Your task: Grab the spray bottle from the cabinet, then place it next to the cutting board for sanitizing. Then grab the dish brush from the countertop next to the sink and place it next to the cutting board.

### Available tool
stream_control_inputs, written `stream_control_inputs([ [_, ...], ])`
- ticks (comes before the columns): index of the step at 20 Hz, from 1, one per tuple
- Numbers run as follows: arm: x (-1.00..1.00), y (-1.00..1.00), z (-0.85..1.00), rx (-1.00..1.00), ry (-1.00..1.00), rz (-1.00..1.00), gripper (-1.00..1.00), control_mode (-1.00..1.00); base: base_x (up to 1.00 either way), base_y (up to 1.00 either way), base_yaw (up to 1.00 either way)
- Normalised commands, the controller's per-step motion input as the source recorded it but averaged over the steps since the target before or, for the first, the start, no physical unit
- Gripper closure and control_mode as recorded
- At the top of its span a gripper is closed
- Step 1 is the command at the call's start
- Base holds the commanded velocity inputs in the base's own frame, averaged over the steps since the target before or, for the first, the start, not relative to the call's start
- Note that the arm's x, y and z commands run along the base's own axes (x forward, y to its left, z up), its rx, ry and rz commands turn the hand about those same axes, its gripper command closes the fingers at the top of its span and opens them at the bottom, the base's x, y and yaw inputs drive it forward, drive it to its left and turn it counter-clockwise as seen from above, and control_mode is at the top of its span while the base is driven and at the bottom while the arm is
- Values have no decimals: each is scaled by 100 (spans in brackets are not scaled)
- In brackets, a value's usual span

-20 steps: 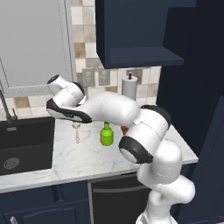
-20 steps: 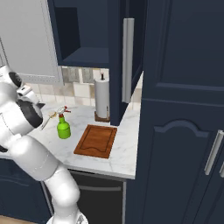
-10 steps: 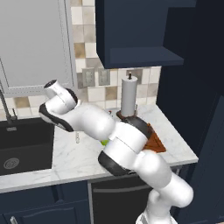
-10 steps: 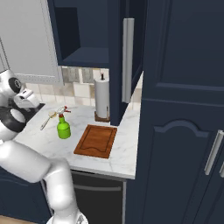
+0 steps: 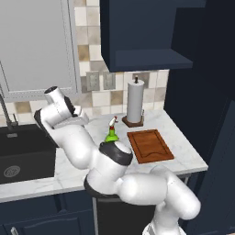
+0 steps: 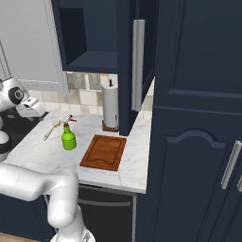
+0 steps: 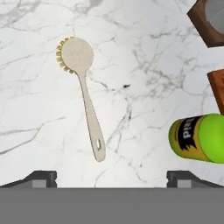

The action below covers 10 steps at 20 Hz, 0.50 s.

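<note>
I see the brush [image 7: 82, 89] flat on the countertop [image 7: 144, 65], round head away from my fingertips [image 7: 41, 177], handle running back toward them, nothing touching it. In the right base view the brush [image 6: 52, 128] sits left of the bottle [image 6: 69, 136], near it but apart. The bottle stands upright on the marble just left of the board [image 6: 104, 152], small gap between them. In the hand view the bottle [image 7: 199, 138] shows at the right edge, with corners of the board [image 7: 217, 89] and the towel-roll base [image 7: 209, 19] beyond it.

My gripper [image 7: 111, 177] hangs over the counter, jaws spread wide, empty; the brush handle ends between the two tips but higher in frame, clear of both. From the base views the hand [image 5: 73, 120] sits left of the bottle [image 5: 111, 134], by the sink [image 5: 23, 153], probably above the brush, though the arm blocks that spot in the left base view.

The paper-towel roll [image 5: 134, 101] stands at the far side of the counter behind the board [image 5: 149, 145]. The navy cabinet [image 5: 142, 36] hangs above.
</note>
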Motion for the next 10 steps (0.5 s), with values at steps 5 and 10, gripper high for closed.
stream_control_inputs([
  [5, 32, 1, -9, 1, 6, 3, -100, -100, 0, 0, 0],
  [10, 14, 0, -36, 0, 6, 0, -100, -100, 0, 0, 0],
])
